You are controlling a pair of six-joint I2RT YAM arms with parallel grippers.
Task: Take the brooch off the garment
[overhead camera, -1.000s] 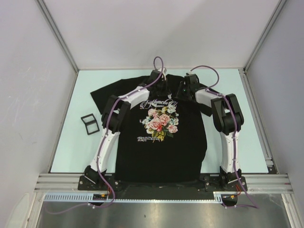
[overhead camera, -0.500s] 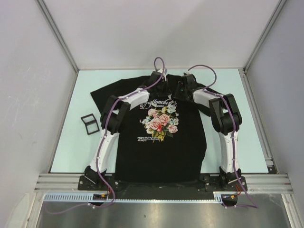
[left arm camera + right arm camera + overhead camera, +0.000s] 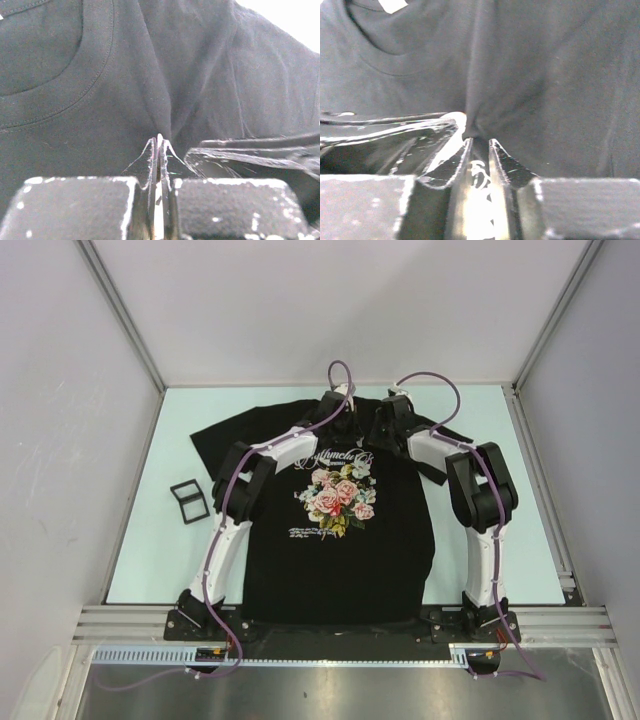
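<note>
easing the brooch free means working cloth and pin against each other, so we want one pinch to anchor the garment (image 3: 340,550) while the other draws away slowly. the pull should run in line with the pin rather than across it, and stop if the knit starts to tent. we cannot make out the brooch in any view; we judge it sits in the pucker between the two sets of tips, just below the collar (image 3: 55,107).

the garment lies flat, print up, on the table (image 3: 150,550). the left gripper (image 3: 159,142) is clenched tight on a ridge of black fabric, with folds fanning out from its tips. the right gripper (image 3: 479,141) has its jaws a narrow way apart with a pucker of cloth drawn into the gap, grasping it as far as we can judge. both arms reach forward over the garment, elbows bowed outward, wrists angled in so the tips meet nearly nose to nose beside the neckline.
</note>
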